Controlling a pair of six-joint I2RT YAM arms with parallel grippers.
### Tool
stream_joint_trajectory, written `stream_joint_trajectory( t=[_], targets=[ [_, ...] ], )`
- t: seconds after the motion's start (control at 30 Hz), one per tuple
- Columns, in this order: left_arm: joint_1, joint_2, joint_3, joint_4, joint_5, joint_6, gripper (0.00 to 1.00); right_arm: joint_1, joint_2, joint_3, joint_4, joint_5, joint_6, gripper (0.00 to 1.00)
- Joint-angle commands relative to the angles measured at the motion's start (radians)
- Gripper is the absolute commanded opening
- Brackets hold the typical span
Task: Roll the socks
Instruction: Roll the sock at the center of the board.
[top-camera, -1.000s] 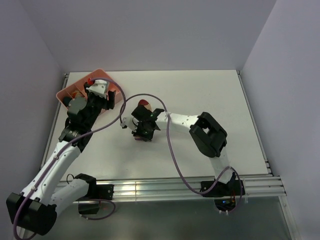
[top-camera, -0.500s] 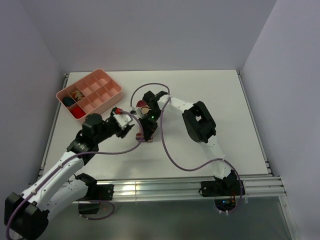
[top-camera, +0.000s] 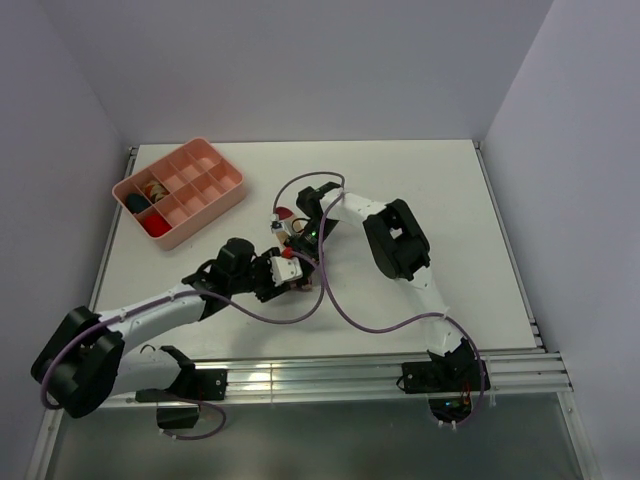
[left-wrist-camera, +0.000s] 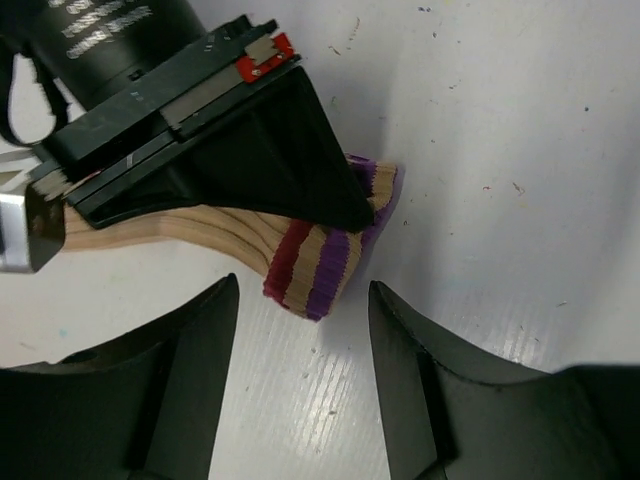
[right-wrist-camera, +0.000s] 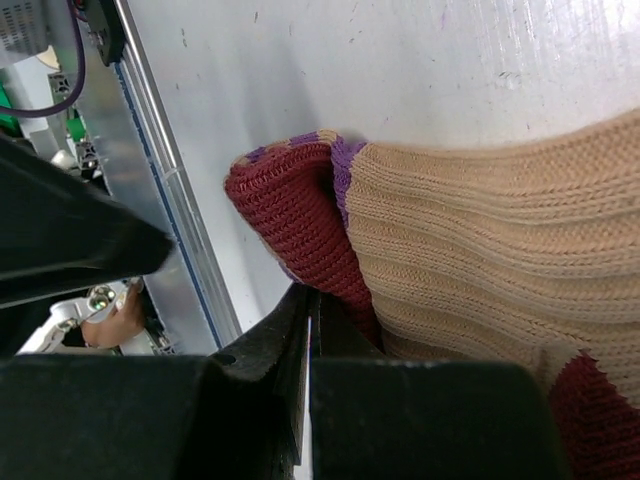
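Socks on white table, pale walls

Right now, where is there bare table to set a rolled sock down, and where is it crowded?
The right side of the table, between the right arm and the right edge, is bare, as is the far strip right of the tray. The middle is crowded: the left hand and right hand meet over the sock.

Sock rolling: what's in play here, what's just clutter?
In play: tan striped-cuff sock, right end effector shut on it, left end effector open by its cuff.
Lying about: pink divider tray, dark bundle and red bundle inside it.
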Motion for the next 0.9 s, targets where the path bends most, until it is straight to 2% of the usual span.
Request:
stream_joint_trajectory(
  t=[0.0,0.33,0.7,0.87],
  targets=[
    [-0.029,0.054,0.014,0.104,0.008,0.067,0.59,-0.003,0.069,-0.035,0.0,0.166,-0.013,0.0],
    [-0.051,0.193,0.08,0.04,-0.015,0.155,0.58,-0.01,0.077,-0.039,0.012,0.183,0.012,0.0],
    [-0.06,0.275,0.147,-0.079,-0.01,0.169,0.55,-0.011,0.078,-0.043,0.026,0.189,0.027,0.0],
    [-0.082,0.287,0.134,-0.074,-0.036,0.175,0.55,-0.011,0.08,-0.039,0.028,0.186,0.032,0.0]
  ],
)
